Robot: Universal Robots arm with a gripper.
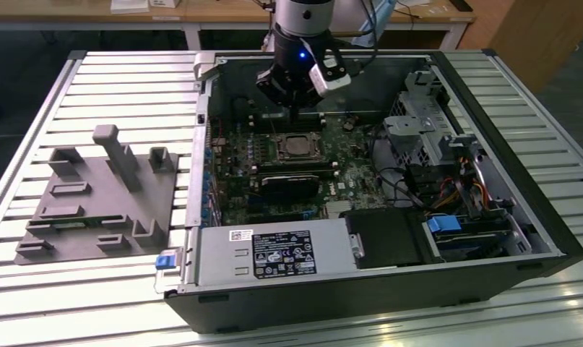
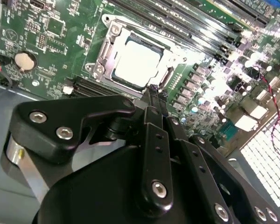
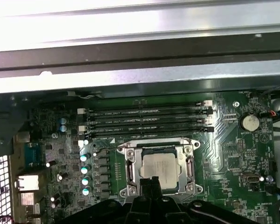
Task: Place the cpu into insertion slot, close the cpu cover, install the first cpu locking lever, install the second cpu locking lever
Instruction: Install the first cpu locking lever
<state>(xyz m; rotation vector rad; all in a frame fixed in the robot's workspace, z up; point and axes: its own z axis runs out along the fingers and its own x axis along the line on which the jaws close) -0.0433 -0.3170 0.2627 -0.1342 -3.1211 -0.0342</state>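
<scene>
While the claw [image 2: 153, 89] hangs close to the socket's edge, we see its fingers pressed together with nothing between them | the cpu [image 3: 159, 170] lies flat in the motherboard [image 3: 238, 154] socket | the cpu cover [image 3: 130, 171] lies closed around it | the open computer case [image 1: 368, 296] lies on the slatted surface [image 1: 127, 79]

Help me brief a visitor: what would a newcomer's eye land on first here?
The open computer case dominates the middle of the exterior view. Inside it, the bright cpu sits in its socket, framed by the cpu cover, with the black gripper hovering close at its edge.
</scene>
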